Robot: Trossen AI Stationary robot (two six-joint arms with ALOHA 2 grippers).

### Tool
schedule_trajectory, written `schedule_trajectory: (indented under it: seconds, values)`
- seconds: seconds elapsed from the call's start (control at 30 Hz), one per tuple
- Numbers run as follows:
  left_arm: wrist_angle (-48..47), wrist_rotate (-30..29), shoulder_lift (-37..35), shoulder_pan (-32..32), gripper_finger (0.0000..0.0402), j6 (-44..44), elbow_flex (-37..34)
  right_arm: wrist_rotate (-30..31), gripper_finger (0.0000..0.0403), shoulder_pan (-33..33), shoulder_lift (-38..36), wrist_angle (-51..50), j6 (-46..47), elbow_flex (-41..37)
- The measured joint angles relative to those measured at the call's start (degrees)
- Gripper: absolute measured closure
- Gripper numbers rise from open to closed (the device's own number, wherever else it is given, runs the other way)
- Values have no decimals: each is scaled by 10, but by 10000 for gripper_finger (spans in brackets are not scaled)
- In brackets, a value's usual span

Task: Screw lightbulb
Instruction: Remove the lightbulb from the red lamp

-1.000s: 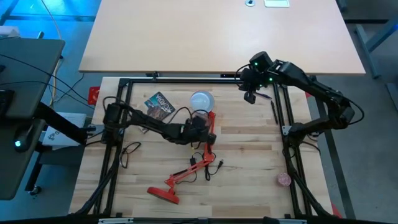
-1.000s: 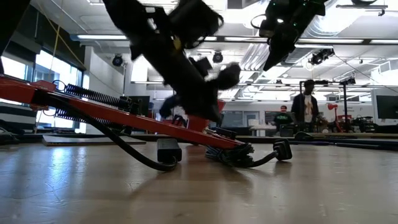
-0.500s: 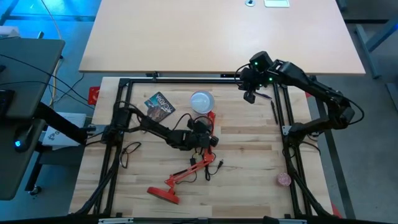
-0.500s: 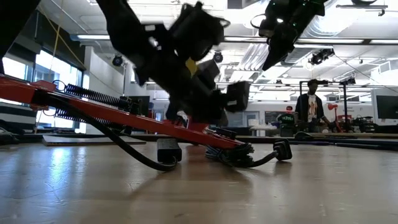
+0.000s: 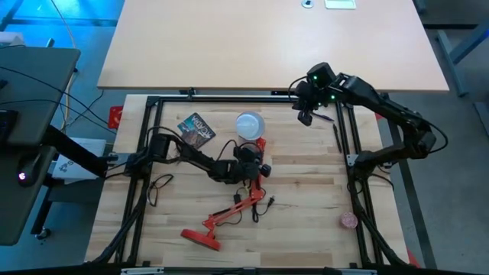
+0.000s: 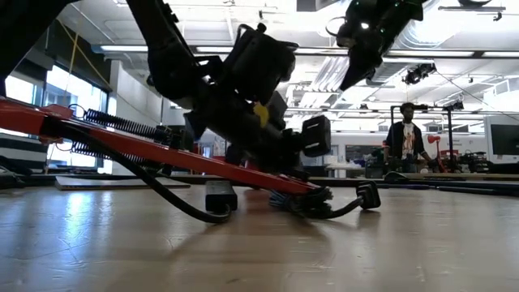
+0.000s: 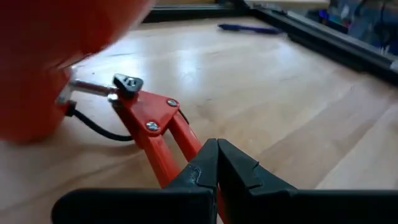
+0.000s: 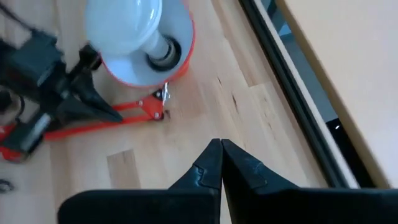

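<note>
The white lightbulb [image 5: 247, 123] sits in the shade [image 8: 177, 59] of the red desk lamp, its narrow neck in the dark socket [image 8: 163, 57]; it also shows in the right wrist view [image 8: 124, 25]. The lamp lies on the table, base [image 5: 200, 238] near, red arm [image 7: 155, 130] running toward the shade. My left gripper [image 5: 257, 165] is shut, just on the near side of the shade, over the lamp arm by its joint. My right gripper [image 5: 306, 117] is shut and empty, held high at the far right. My left gripper's shut fingertips [image 7: 217, 149] stand over the lamp's red arm [image 7: 177, 134] just behind the shade joint, slanting down along it. I cannot tell whether they touch it.
A dark booklet [image 5: 196, 130] lies left of the shade. The lamp's black cable and plug [image 5: 257, 205] lie mid-table, and a cable loop [image 5: 159, 187] to the left. A pen [image 5: 336, 137] and a pink round thing [image 5: 349, 221] lie at the right. A person [image 6: 401, 134] stands in the room behind.
My left gripper has come down toward the table, turning as it went. It now stands over the lamp arm. The bulb and lamp have stayed where they were.
</note>
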Motion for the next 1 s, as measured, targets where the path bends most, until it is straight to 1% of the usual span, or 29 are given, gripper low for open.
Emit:
schedule_trajectory:
  seconds: [0.03,0.1,0.2,0.27,0.37,0.43,0.5,0.6,0.67,0.8,0.9,1.0]
  values:
    - [1,-6,7,-2,401,-12,0,-1,403,2,-1,1,15,0]
    - [17,6,19,-4,401,-32,2,-2,403,13,-2,-11,29,4]
    - [31,15,27,-4,401,-31,2,-6,403,39,14,-63,4,35]
    - [36,17,28,-4,401,-31,1,-6,403,53,37,-67,41,67]
    - [46,24,29,-3,401,-28,0,-28,403,68,86,-65,118,134]
    - [51,29,29,-3,401,-23,-1,-21,403,85,126,-70,116,191]
    - [53,42,29,-3,401,-22,-1,7,403,108,168,-107,63,257]
    - [56,55,29,-3,401,-12,-1,65,403,148,233,-229,-90,349]
    - [62,57,29,-3,401,-4,-1,86,403,174,270,-277,-154,390]
    - [78,71,30,-3,401,-3,-2,95,403,211,304,-275,-179,432]
    - [82,75,31,-4,401,-3,-2,111,403,231,310,-244,-187,452]
    - [89,88,31,-4,401,-3,-3,125,403,241,309,-204,-192,453]
